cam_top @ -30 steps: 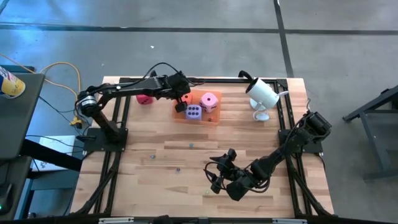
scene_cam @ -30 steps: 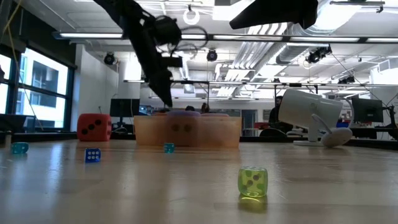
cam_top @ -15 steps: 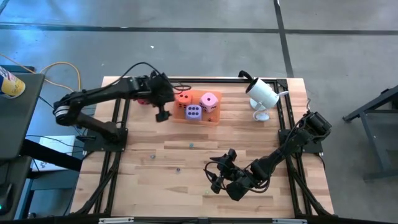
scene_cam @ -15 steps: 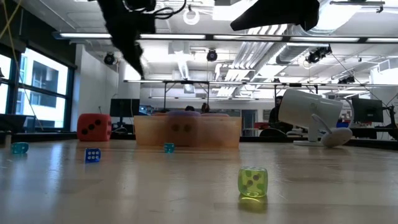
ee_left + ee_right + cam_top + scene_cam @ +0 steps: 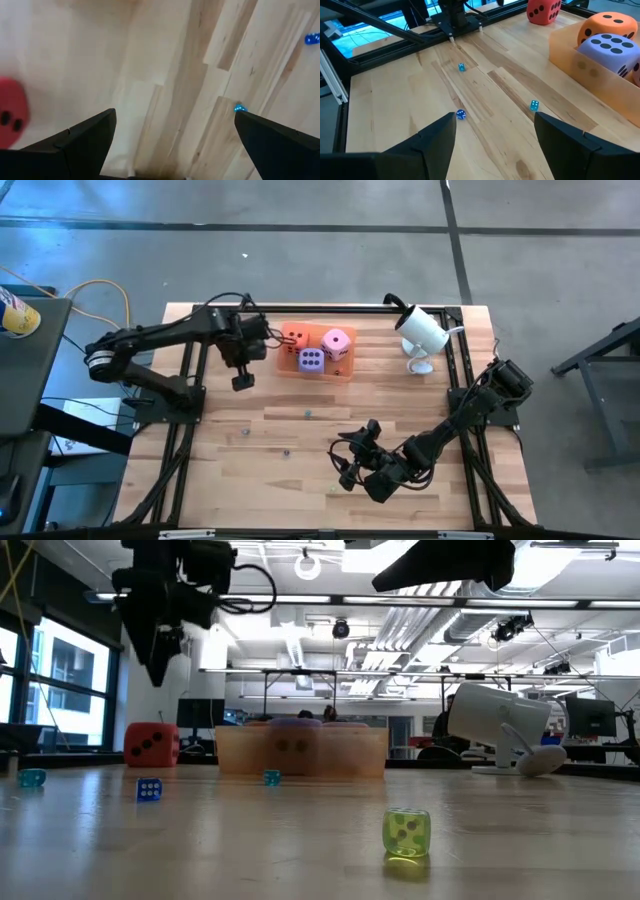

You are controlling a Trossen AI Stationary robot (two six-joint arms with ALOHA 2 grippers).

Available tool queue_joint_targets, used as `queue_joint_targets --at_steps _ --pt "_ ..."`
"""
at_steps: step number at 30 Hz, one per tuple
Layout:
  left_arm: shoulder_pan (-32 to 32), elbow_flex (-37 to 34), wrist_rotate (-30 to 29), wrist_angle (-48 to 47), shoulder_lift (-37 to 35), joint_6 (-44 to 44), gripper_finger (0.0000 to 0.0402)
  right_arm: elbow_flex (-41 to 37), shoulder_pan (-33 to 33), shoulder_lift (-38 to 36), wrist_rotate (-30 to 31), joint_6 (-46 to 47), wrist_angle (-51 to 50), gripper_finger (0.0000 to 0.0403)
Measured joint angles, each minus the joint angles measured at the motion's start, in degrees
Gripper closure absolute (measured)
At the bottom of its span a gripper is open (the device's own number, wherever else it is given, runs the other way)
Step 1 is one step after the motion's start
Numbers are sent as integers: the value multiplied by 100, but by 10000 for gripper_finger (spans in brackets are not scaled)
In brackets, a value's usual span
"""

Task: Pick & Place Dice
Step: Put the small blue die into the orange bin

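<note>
Three dice lie in the translucent orange tray [image 5: 346,372] at the table's far middle: orange [image 5: 295,336], purple [image 5: 311,360] and light pink [image 5: 337,342]. The red die [image 5: 152,743] rests on the table left of the tray and shows at the edge of the left wrist view [image 5: 10,120]. My left gripper [image 5: 243,381] hangs open in the air, pointing down, just near of the red die and left of the tray, with bare table between its fingers [image 5: 172,145]. My right gripper [image 5: 495,145] waits open over the table's near middle [image 5: 347,465].
A white device on a foot [image 5: 421,332] stands at the far right. Small dice are scattered on the wood: blue ones [image 5: 461,114] [image 5: 534,105] [image 5: 149,789] and a green one [image 5: 406,832]. The black frame rails [image 5: 195,360] run along the table's sides.
My left gripper has left the tray and travelled toward the table's left and near edges, rising slightly. It has tipped from a slant to point almost straight down, staying open. The orange die now lies uncovered in the tray.
</note>
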Motion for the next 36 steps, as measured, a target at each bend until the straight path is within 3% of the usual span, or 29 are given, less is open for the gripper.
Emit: queue_joint_targets --at_steps 9,19,27,32,36 --pt "-21 -767 87 235 2 -298 4 0 0 0 0 3 -117 145" --pt "-20 -789 128 253 2 -750 4 -5 63 265 -4 571 -207 145" --pt "-117 -791 395 252 2 -535 4 2 22 551 61 261 271 145" --pt "-345 -791 163 250 2 -549 4 2 27 551 -1 251 302 145" --pt "-917 -791 -151 175 -26 -849 4 2 22 551 0 251 289 145"
